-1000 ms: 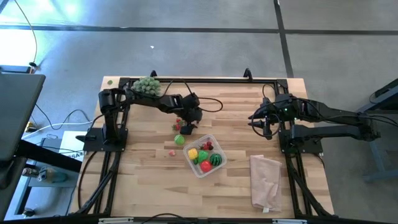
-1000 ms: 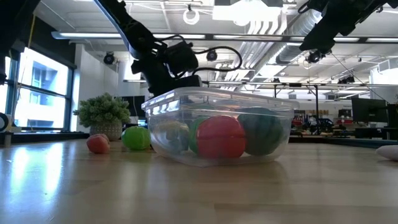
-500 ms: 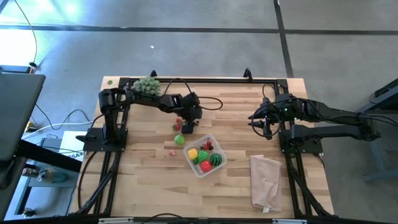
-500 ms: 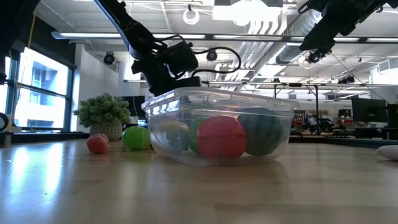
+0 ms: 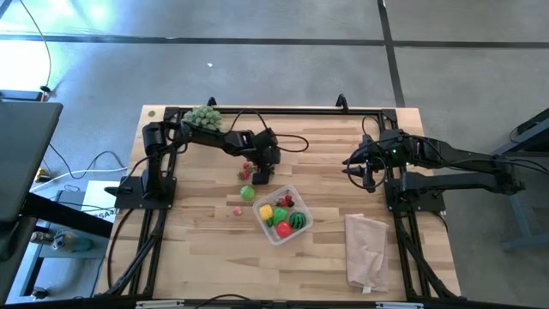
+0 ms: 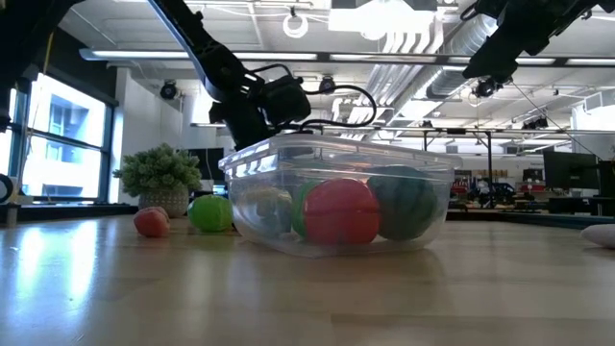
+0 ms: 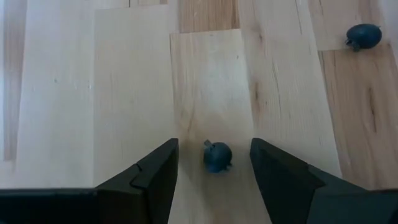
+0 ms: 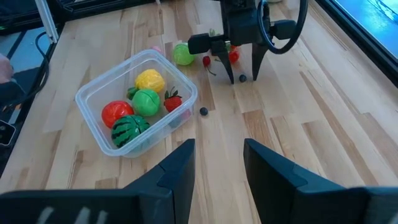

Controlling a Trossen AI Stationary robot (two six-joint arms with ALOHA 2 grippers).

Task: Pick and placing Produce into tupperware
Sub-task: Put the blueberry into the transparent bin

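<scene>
The clear tupperware (image 5: pixel 281 215) (image 8: pixel 93 93) stands near the table's middle and holds yellow, green and red toy produce, plus a striped watermelon ball (image 8: pixel 127 127). Just beyond it my left gripper (image 5: pixel 257 178) (image 7: pixel 214 146) points down, open. One finger stands on either side of a small dark blue berry (image 7: pixel 217 155) that lies on the wood, and neither touches it. A second blue berry (image 8: pixel 203 111) lies by the tupperware's wall. A green ball (image 5: pixel 247 193) and small red pieces (image 8: pixel 233 56) lie loose nearby. My right gripper (image 5: pixel 350 167) (image 8: pixel 217 168) hangs open above the table's right side, with nothing between its fingers.
A grey-green bushy ball (image 5: pixel 202 118) sits at the far left corner. A pale pinkish bag (image 5: pixel 366 249) lies near the front right. A small pinkish piece (image 5: pixel 238 211) lies left of the tupperware. Black frame rails (image 5: pixel 283 112) run along the table's edges.
My left gripper has rolled a little at the wrist above the blue berry, and the cable loop behind it has shifted. The produce and the tupperware stay where they were.
</scene>
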